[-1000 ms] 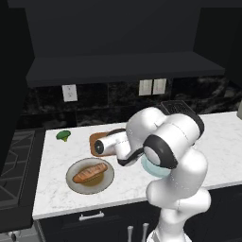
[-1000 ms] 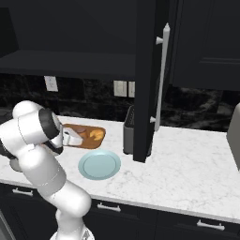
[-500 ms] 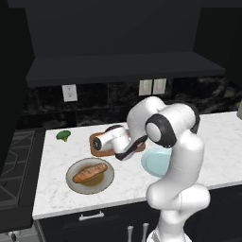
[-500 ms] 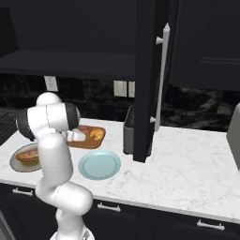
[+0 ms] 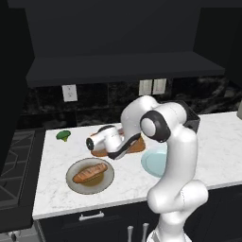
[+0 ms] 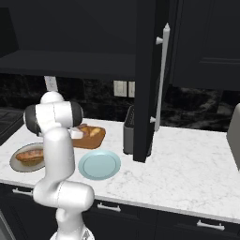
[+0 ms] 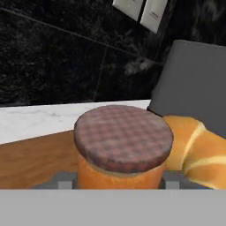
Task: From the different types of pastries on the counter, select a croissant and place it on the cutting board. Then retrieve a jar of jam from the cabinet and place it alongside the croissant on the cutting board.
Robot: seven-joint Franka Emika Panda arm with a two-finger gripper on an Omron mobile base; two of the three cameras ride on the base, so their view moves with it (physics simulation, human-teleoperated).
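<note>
The jar of jam (image 7: 120, 150) is seen upright on the cutting board (image 7: 35, 159), just beside the croissant (image 7: 194, 148). It is flanked by the gripper (image 7: 117, 182), but whether it is pinched cannot be told.

White marble counter (image 5: 56, 189) w/ faint grey veins, dark base. Directly on it: wooden cutting board (image 6: 86, 139) toward the back wall, grey plate (image 5: 74, 181) front-left carrying the brown loaf, light-blue plate (image 6: 99, 165) beside the board, broccoli floret (image 5: 63, 135) back-left, dark grey box (image 6: 129, 136), probably an appliance, right of the board.
</note>
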